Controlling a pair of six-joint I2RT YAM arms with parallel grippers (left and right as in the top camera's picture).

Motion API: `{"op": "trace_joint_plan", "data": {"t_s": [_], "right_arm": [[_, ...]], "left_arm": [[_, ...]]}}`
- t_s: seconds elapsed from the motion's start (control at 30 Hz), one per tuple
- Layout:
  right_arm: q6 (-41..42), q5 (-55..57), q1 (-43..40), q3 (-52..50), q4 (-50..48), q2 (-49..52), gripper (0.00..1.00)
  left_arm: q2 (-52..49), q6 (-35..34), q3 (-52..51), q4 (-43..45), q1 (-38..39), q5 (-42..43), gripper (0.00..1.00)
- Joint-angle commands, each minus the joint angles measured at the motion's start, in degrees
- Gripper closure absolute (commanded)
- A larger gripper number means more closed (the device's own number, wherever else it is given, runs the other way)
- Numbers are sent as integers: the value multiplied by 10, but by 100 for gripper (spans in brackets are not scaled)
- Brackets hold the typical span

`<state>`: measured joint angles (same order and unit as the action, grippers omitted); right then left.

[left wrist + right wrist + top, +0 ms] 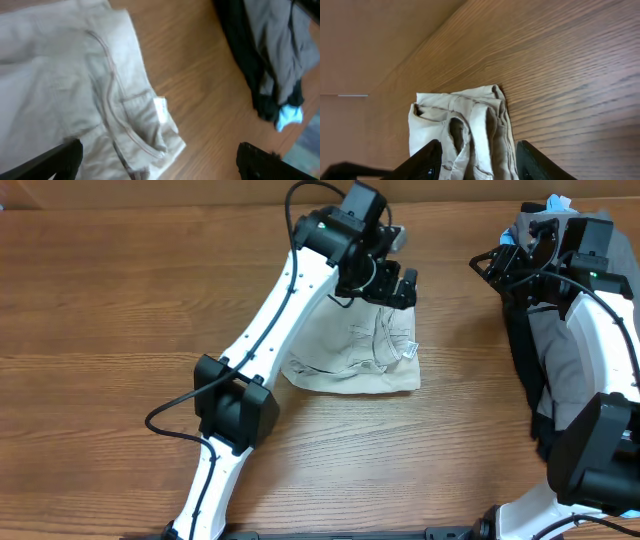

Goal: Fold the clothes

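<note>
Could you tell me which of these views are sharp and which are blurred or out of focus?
Left wrist view: soft throughout, the beige shorts lacking crisp seams; right wrist view: table grain sharp, its near fingers dark and blurred; overhead view: sharp, evenly lit, no harsh glare.

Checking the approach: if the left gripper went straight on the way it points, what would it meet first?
Most likely the beige shorts, near the edge by their white tag; the left gripper hangs open above them, though depth is unclear.
</note>
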<state>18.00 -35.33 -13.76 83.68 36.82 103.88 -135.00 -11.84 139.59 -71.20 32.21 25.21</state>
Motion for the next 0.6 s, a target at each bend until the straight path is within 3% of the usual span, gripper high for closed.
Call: {"op": "trace_joint_plan", "data": {"t_s": [0.0,0.07,0.1,0.13,0.23,0.57], "right_arm": [[-5,-3,-15,7,1,-2,47],[-5,-1,-21,7,3,-2,44],[-4,4,-25,7,6,-2,43],[-4,10,-27,7,9,-2,42],[-9,21,-30,7,25,-2,41],[-19,33,-30,7,55,-2,40]], "left_arm": [[9,35,-2,-43,13,-96,0],[8,118,-11,-72,13,-106,0],[8,202,-18,-101,17,-116,0],[8,223,-23,-114,22,-139,0],[8,233,-49,-115,40,-217,0],[7,342,-133,-110,92,-212,0]]}}
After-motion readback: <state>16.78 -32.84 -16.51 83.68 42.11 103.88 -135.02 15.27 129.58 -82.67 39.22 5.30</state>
